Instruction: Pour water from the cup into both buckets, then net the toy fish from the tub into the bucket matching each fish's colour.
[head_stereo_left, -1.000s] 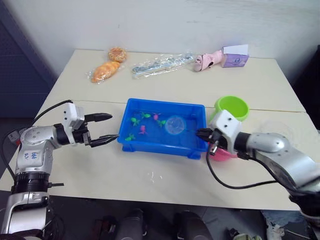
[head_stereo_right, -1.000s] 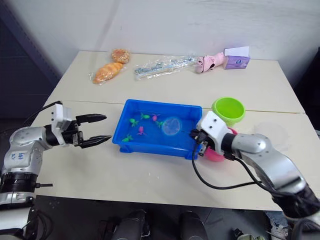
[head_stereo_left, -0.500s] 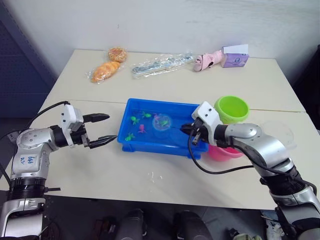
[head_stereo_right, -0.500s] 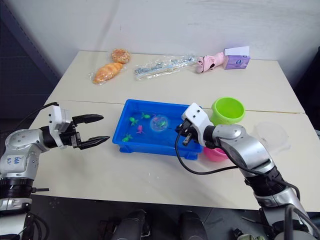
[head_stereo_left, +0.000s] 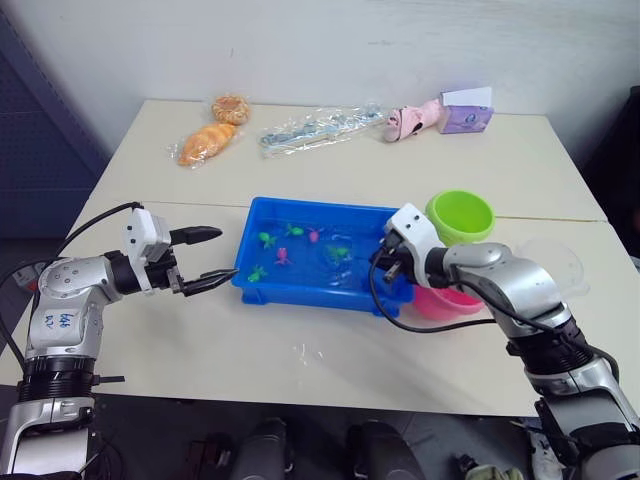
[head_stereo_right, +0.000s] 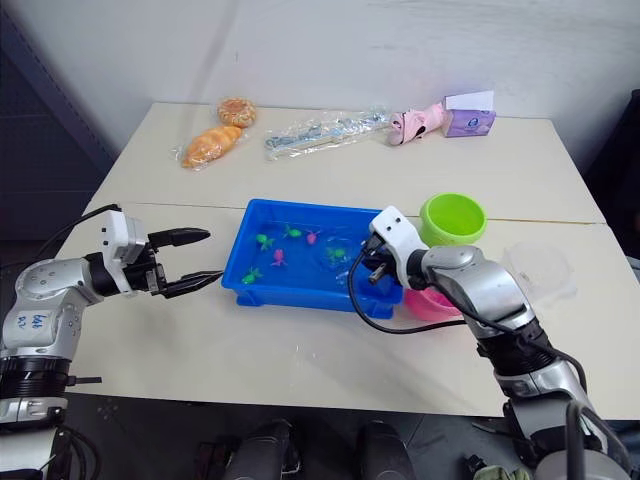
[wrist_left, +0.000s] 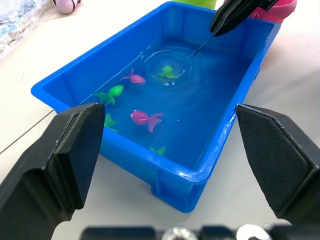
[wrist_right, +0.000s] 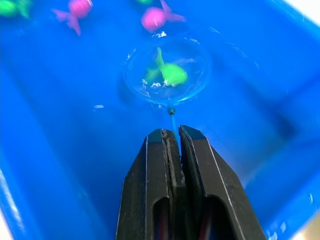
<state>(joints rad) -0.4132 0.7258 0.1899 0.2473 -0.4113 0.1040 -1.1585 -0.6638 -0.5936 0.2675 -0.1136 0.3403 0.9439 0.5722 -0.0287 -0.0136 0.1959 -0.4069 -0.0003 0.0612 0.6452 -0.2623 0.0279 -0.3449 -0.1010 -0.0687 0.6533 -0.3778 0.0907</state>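
Observation:
The blue tub (head_stereo_left: 300, 206) holds water and several toy fish, among them a pink one (wrist_left: 142, 117) and a green one (wrist_left: 113, 92). My right gripper (head_stereo_left: 384, 263) is shut on the net's thin handle at the tub's right end. The net hoop (wrist_right: 167, 70) lies in the water around a green fish (wrist_right: 173, 74). My left gripper (head_stereo_left: 225, 253) hangs open just left of the tub, holding nothing. The lime green bucket (head_stereo_left: 460, 215) stands right of the tub. The pink bucket (head_stereo_left: 440, 303) is partly hidden behind my right arm. The clear cup (head_stereo_left: 556, 266) sits further right.
At the table's far side lie a bagged bread roll (head_stereo_left: 205, 145), a round pastry (head_stereo_left: 230, 104), a clear plastic packet (head_stereo_left: 320, 128), a pink toy (head_stereo_left: 410, 118) and a purple box (head_stereo_left: 466, 118). Bare tabletop stretches in front of the tub.
The net swung left over the tub, then came back right and dipped into the water around a green fish. The left gripper has barely moved.

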